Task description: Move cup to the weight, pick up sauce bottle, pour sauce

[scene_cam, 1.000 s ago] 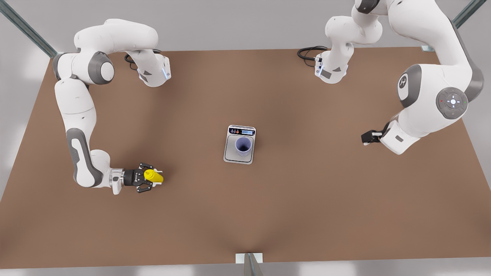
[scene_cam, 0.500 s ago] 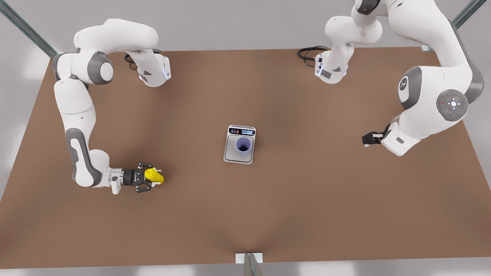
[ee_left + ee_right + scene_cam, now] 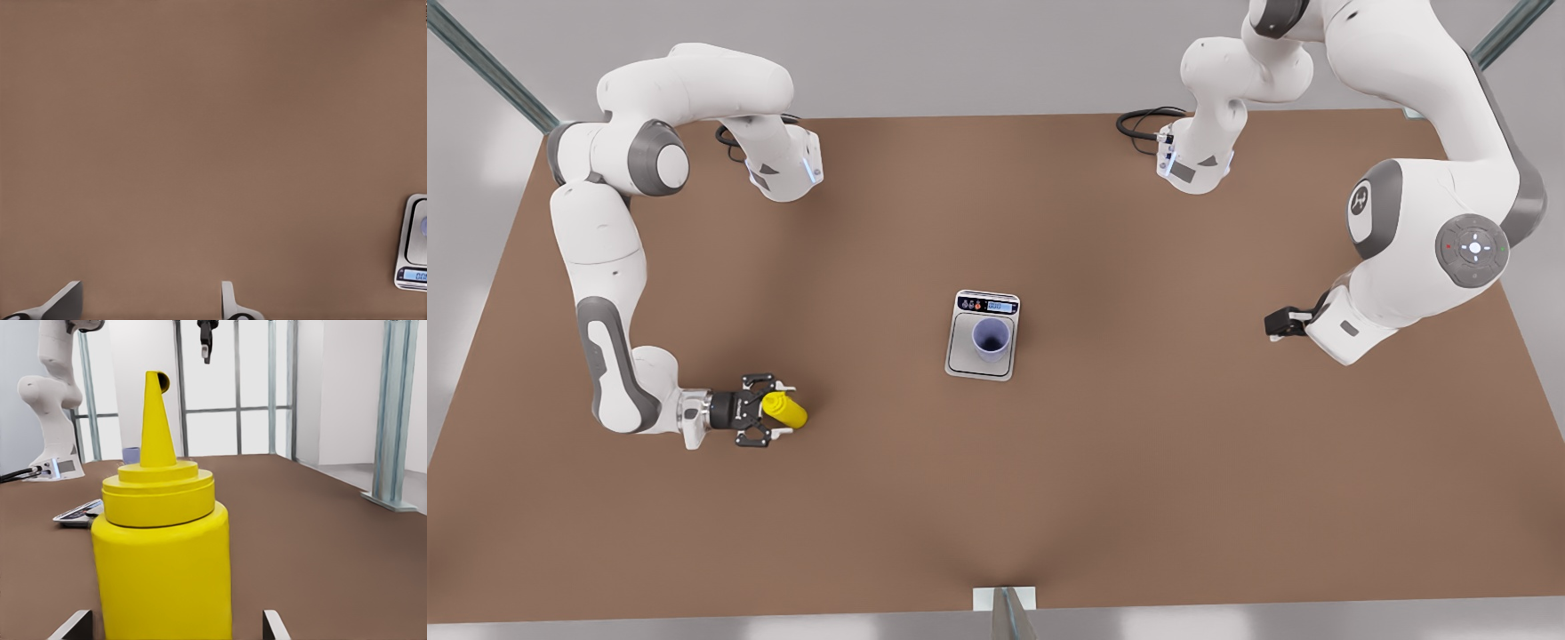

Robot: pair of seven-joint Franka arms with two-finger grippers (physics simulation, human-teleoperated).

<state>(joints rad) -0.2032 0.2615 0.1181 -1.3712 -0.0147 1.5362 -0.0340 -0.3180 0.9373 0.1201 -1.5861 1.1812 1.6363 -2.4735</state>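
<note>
right claw (image 3: 769,411): front view's left, low over the counter (image 3: 1138,462), fingers either side of the bottle and a gap showing on each side, so apart, not clamped
bottle (image 3: 783,411): yellow, standing upright on the counter between the right claw's fingers (image 3: 73,623); nozzle points up in the right wrist view (image 3: 160,547)
left claw (image 3: 1279,321): front view's right, well away from the scale, held above the counter; its arm waits
left claw fingers (image 3: 230,303): spread, nothing between them but bare counter
cup (image 3: 991,339): lavender, upright on the scale's plate, inside the plate's edges
scale (image 3: 963,366): mid-counter, display strip on the far side from the front camera; one edge also shows in the left wrist view (image 3: 413,243)
bottle vs scale: well apart, bottle towards the front view's left
</note>
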